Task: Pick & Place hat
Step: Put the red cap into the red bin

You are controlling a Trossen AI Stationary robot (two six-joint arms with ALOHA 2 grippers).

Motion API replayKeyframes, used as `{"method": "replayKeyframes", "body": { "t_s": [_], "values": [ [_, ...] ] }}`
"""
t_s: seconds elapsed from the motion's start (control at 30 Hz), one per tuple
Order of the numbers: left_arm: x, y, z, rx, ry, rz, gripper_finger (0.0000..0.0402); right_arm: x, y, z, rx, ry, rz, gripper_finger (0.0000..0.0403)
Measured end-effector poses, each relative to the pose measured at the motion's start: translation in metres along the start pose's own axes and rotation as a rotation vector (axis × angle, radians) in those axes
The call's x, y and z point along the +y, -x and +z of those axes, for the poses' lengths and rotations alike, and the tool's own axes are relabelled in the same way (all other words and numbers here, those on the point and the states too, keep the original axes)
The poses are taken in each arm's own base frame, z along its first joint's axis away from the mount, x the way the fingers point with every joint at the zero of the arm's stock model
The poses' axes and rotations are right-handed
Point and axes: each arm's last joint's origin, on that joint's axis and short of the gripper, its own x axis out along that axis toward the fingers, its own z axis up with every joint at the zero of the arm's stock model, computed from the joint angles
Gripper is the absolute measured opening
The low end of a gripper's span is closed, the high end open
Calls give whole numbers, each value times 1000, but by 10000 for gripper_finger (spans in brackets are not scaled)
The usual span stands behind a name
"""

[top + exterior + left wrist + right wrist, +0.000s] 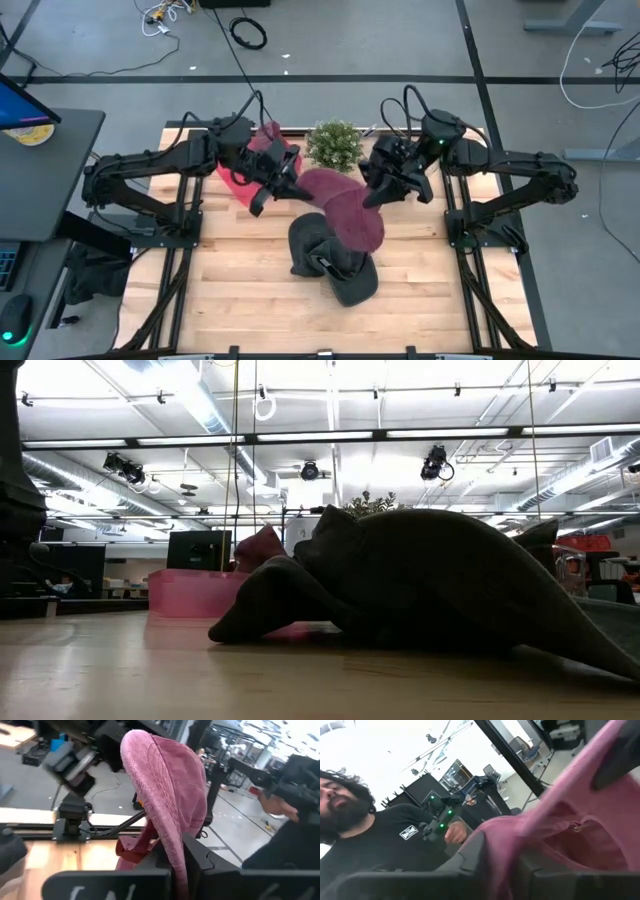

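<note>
Pink fabric was the story here: the pink hat [345,205] hung stretched between the two arms, up off the wooden counter [240,280], above the dark hat [330,262] that lay near the middle. The left gripper [283,180] sat just left of the middle of the counter, fingers pressed together and pinching one edge of the pink hat; its wrist view showed the cloth [167,795] draped up and over between the fingers. The right gripper [385,188] was opposite, just beside the little green plant [335,143], with pink cloth [540,835] running between its fingers too, though whether that pinch was firm or slackening could not be told. A pink bin [250,165] sat under the left arm, at the far edge.

The risk, on this showing, was the handover. If the right gripper let go unevenly, the hat could sag onto the dark hat below and snag it. If both pulled at once, the cloth could slip from the left pinch, which looked to hold only a thin edge. The plant stood close enough to be knocked by a swing. A person [365,830] stood beyond the counter.
</note>
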Motion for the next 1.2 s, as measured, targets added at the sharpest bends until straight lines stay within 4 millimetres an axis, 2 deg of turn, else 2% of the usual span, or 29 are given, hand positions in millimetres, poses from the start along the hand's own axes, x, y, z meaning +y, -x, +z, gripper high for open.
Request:
{"method": "replayKeyframes", "body": {
  "t_s": [0.27,0.47,0.6,0.8,0.93,1.07,1.2],
  "values": [
    [3,11,4,-17,78,55,11,-2,15,3,49,-66,19,185],
    [-3,25,3,-6,171,154,11,8,36,6,23,-46,-21,231],
    [-11,40,8,-67,223,269,11,18,52,9,-17,-13,-50,241],
    [-24,64,20,-256,301,455,11,25,67,11,-74,32,-106,242],
    [-30,87,23,-424,425,688,11,23,69,10,-64,40,-123,242],
    [-33,108,10,-476,545,950,11,17,70,7,-42,36,-155,242],
    [-37,122,-3,-530,633,1011,11,14,70,3,-34,53,-203,243]
  ]
}}
